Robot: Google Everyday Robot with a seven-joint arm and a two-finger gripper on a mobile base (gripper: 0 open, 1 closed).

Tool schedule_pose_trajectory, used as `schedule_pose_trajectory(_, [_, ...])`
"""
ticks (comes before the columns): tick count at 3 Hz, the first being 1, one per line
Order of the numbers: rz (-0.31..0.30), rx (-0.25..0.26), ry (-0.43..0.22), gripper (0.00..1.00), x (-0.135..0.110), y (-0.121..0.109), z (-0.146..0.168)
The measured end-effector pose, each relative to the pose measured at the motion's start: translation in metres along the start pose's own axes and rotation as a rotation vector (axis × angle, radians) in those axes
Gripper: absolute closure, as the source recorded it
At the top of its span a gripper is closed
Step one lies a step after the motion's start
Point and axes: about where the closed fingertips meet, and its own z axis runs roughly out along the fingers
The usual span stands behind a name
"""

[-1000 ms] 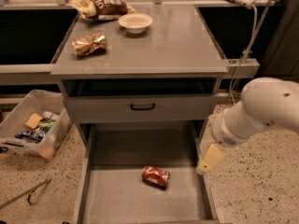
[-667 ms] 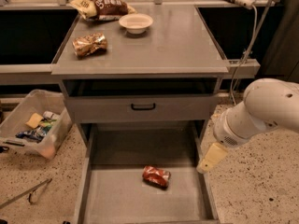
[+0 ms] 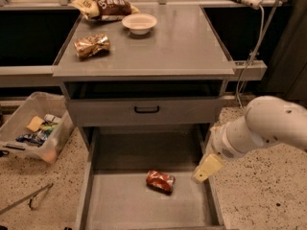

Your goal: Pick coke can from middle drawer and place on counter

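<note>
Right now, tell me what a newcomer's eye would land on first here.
The bulky white arm, its gripper hanging at a side wall of the open middle drawer. Next, the red coke can lying on the drawer floor, apart from the gripper. On the counter above sit a gold snack bag and a white bowl.

— Where's the coke can (image 3: 160, 181)?
— Lying on its side on the floor of the pulled-out middle drawer (image 3: 120, 207), a little right of centre
— And the gripper (image 3: 204, 171)?
— Low over the drawer's right wall, just right of the can, apparently not touching it
— What's on the counter (image 3: 177, 47)?
— A gold snack bag (image 3: 92, 45) at the left, with a white bowl (image 3: 139, 23) and a darker bag (image 3: 103, 6) near the back edge
</note>
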Motion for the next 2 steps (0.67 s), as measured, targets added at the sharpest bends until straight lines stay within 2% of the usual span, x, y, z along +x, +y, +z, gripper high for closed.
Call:
schedule_pose_trajectory(1, [0.124,-0.074,-0.111,0.00,-0.011,0.030,0.072])
schedule_pose_trajectory(2, [0.183,-0.126,-0.204,0.00,-0.034,0.056,0.142])
